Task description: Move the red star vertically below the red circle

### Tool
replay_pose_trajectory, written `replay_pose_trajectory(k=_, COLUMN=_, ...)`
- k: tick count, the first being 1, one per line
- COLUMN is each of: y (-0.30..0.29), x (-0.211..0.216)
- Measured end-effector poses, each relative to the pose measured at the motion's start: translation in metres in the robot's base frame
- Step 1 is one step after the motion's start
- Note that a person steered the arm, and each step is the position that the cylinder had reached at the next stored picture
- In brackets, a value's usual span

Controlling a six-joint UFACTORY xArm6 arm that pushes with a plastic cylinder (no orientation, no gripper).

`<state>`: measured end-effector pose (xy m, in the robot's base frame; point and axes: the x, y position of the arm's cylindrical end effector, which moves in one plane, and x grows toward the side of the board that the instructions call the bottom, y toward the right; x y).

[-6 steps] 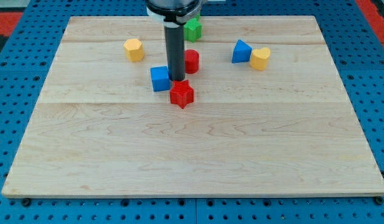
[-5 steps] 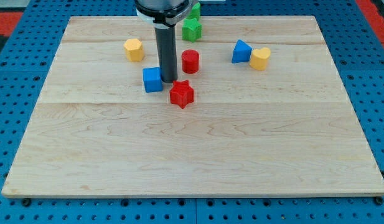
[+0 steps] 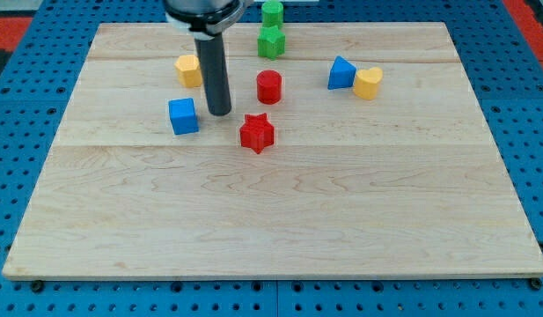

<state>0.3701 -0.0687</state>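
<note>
Nearest the view's bottom lies a wide stretch of bare wooden board. Farther up, the red star sits a little left of centre, below the red circle and slightly to its left, the two apart. At about the star's level, to the view's left, is the blue cube. My tip rests on the board between the cube and the star, touching neither. The arm has no jaws, only a straight dark rod, so nothing is grasped.

Beyond, a yellow block stands just left of the rod. On the view's right, a blue triangular block touches a yellow heart-like block. Farthest, two green blocks stand near the top edge.
</note>
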Motion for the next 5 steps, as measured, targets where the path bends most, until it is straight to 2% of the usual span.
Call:
replay_pose_trajectory(k=1, y=0.010, x=-0.013)
replay_pose_trajectory(k=2, y=0.028, x=0.001)
replay_pose_trajectory(k=4, y=0.027, x=0.055)
replay_pose_trajectory(k=5, y=0.032, x=0.059)
